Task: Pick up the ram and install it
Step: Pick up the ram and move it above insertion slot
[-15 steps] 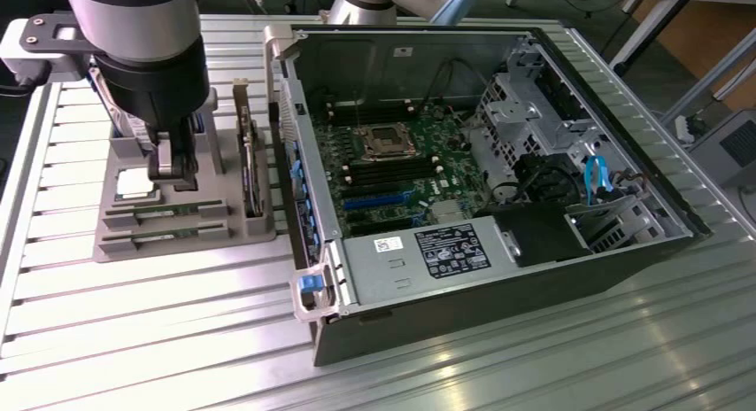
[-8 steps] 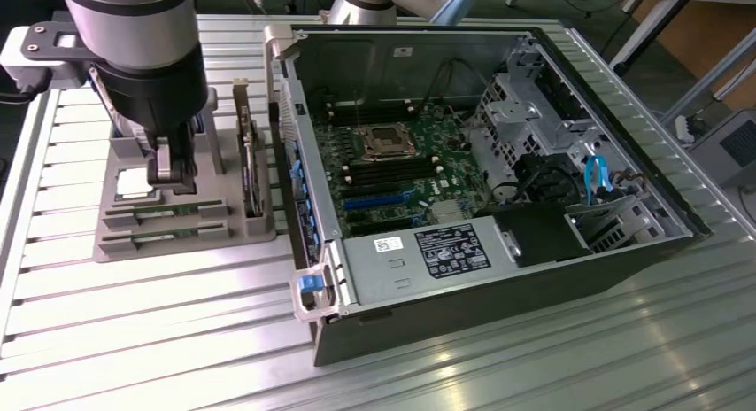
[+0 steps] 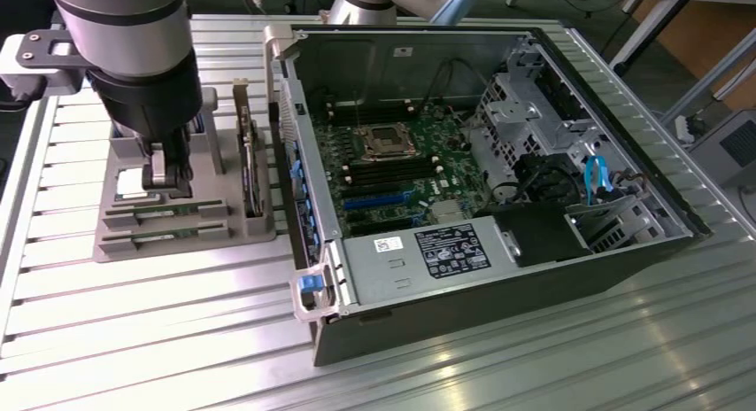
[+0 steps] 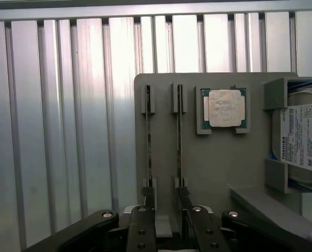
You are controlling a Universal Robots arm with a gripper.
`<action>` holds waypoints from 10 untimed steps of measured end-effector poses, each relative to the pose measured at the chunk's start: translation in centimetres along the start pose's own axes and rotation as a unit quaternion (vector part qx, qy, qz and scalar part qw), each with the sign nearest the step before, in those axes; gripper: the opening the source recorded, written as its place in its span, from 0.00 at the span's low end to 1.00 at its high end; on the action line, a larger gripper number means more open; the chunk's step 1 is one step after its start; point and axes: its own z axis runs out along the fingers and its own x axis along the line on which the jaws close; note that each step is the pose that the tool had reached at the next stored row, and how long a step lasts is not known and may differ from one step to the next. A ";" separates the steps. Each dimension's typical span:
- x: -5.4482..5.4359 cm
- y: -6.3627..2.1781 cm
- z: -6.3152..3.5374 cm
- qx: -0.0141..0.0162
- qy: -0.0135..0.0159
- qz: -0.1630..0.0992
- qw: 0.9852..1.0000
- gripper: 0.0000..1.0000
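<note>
**Exterior view**
- Grey plastic holder tray (image 3: 254, 229) sits on the ribbed aluminium table (image 3: 142, 340), towards the exterior view's left.
- Tray contents: first ram stick (image 3: 165, 218) and second ram stick (image 3: 165, 240), lying parallel in neighbouring slots. A green expansion card (image 3: 248, 158) stands on edge beside them.
- The gripper (image 3: 165, 185) hangs straight down over the tray, just above the sticks and holding nothing.
- An open black computer case (image 3: 473, 314) lies just beside the tray, to the exterior view's right.
- Case contents:
  - green motherboard (image 3: 402, 176) with a bare CPU socket (image 3: 384, 143);
  - empty dark memory slots below the socket;
  - silver power supply (image 3: 443, 252) with a black label, print too small to read;
  - blue cable (image 3: 594, 176) near the drive cage.
- The case's raised grey edge stands between the tray and the motherboard.

**Wrist view**
- Both sticks show edge-on in the tray (image 4: 213, 168): first ram stick (image 4: 148, 142) and second ram stick (image 4: 179, 142).
- The jaws stand partly open. One of the fingertips (image 4: 148, 195) lines up with one stick's end and the other with the second stick's end. The gripper (image 4: 166, 197) grips neither.
- A CPU (image 4: 224, 108) with a silver lid sits in a square recess beside the sticks; its engraving is illegible.
- A hard drive (image 4: 302, 136) stands in an end bracket. Its white label reads "TOSHIBA"; the rest is unreadable.
- Table (image 4: 66, 105) slats run alongside the tray.
</note>
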 end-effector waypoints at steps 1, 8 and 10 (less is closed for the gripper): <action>0.0 0.04 0.05 0.000 0.000 0.000 1.000 0.30; 0.0 0.36 0.58 0.000 0.000 0.000 1.000 0.30; 0.0 0.41 0.69 0.000 0.000 0.000 1.000 0.30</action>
